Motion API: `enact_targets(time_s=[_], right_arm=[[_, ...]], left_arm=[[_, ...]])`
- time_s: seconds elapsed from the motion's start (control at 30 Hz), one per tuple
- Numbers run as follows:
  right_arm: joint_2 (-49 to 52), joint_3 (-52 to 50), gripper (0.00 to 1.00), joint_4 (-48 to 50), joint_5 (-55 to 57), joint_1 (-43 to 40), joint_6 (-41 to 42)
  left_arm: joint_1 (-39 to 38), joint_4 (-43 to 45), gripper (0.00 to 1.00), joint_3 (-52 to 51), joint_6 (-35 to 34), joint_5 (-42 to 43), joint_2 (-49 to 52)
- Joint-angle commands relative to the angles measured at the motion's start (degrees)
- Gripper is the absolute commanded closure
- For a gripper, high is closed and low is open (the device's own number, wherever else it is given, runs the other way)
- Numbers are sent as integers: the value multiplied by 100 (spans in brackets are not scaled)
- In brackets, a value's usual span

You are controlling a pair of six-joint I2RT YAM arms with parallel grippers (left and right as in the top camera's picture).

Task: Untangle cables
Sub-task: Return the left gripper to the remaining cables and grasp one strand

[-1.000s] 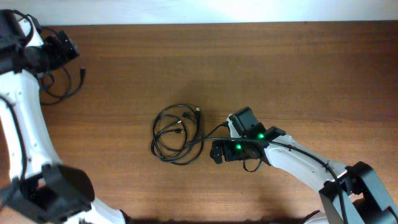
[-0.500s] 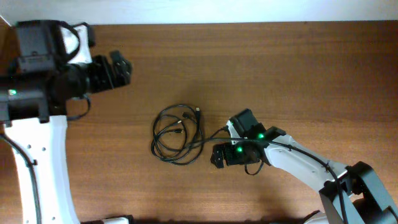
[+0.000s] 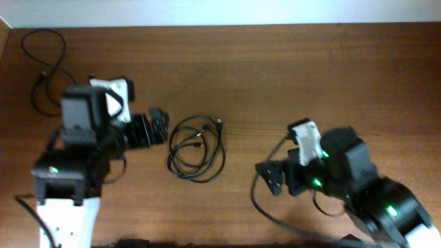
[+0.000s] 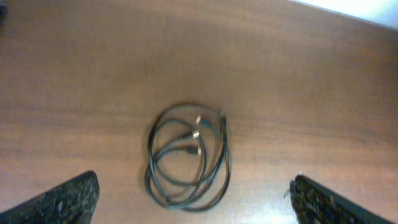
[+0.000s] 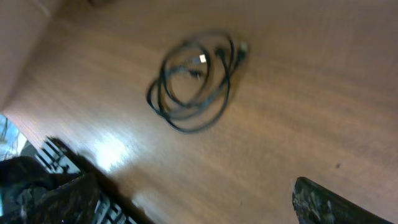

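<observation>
A coil of thin black cables (image 3: 197,148) with small plugs lies at the table's middle. It also shows in the left wrist view (image 4: 186,158) and the right wrist view (image 5: 193,84). Another black cable (image 3: 43,69) lies looped alone at the far left corner. My left gripper (image 3: 160,127) is just left of the coil, open and empty, with its fingers (image 4: 68,199) wide apart above the table. My right gripper (image 3: 267,176) is to the right of the coil, apart from it, open and empty (image 5: 193,186).
The wooden table (image 3: 310,76) ends at a pale wall along the back. A thin black cord (image 3: 255,200) curves below the right gripper; I cannot tell if it is the arm's own wire. The left arm's base (image 3: 65,186) is at the front left.
The left arm swung from the far left corner to beside the coil, leaving a cable there. The right arm pulled back to the right; the strand from coil to it no longer shows.
</observation>
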Motion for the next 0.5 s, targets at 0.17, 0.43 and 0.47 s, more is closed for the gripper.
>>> enact_targets(time_s=[0.17, 0.43, 0.47], right_arm=[[-772, 61, 1, -190, 192, -20, -48], [-560, 61, 2, -216, 190, -20, -48], [-503, 61, 1, -236, 190, -20, -48]], left_arm=[[-103, 323, 0, -2070, -2111, 94, -127], [-103, 365, 21, -3176, -5165, 326, 369], [-105, 431, 26, -3200, -5292, 424, 437]])
